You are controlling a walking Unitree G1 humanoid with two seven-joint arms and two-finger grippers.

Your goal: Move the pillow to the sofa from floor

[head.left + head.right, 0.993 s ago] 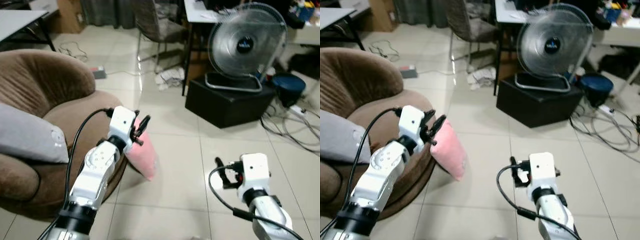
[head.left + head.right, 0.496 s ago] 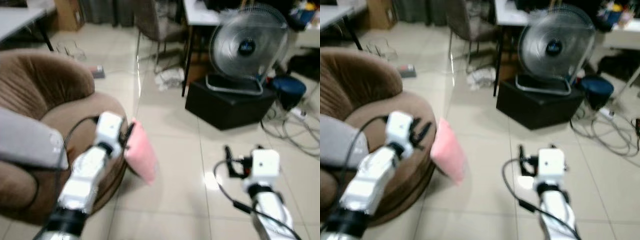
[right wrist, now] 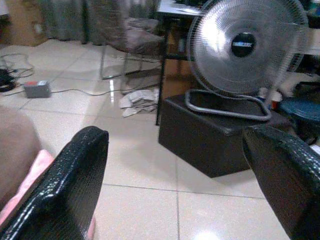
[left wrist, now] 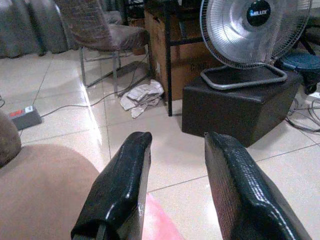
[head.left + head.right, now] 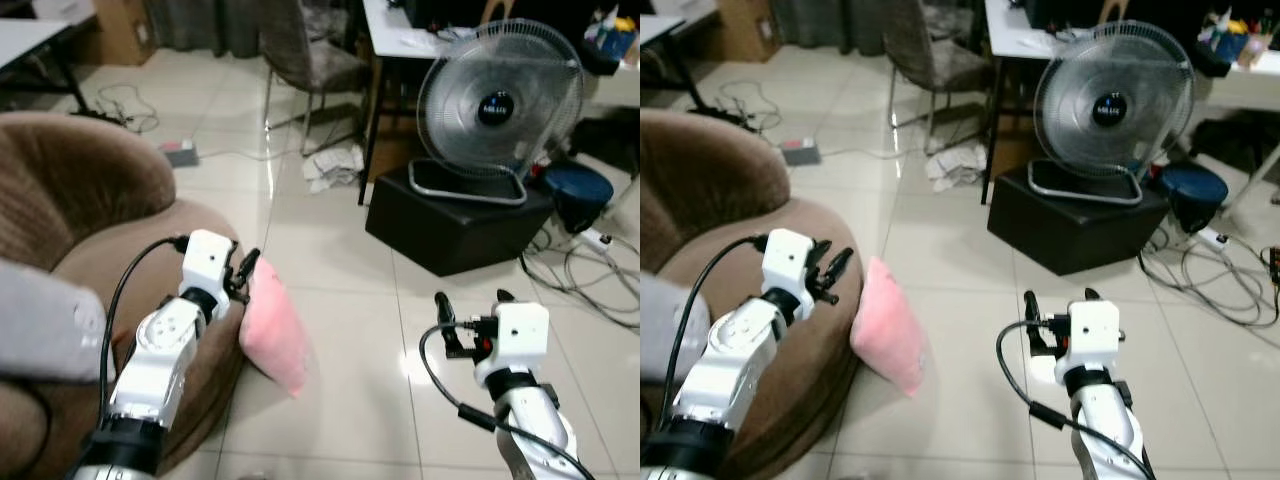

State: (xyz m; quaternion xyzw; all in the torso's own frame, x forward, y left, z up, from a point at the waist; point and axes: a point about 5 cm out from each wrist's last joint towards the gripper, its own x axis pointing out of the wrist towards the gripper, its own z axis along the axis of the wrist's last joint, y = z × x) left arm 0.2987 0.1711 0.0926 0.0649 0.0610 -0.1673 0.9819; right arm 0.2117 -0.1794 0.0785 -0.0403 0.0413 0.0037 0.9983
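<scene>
Left tool (image 5: 245, 268) | parted, empty | just above pink pillow (image 5: 275, 325)

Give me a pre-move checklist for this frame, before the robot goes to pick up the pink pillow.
1. Pillow located: ok. The pink pillow stands on edge on the floor, leaning against the brown sofa.
2. Left end effector ready: ok. Fingers open, nothing held, just above the pillow's top edge.
3. Right end effector ready: ok. Fingers wide open, nothing held, over bare tile right of the pillow.
4. Pillow gripped: not ok. Neither end effector is closed on it.
5. Landing spot on sofa seat: cannot tell. A grey cushion takes up part of it.
6. Fan and black box clear of the arms: ok.
</scene>
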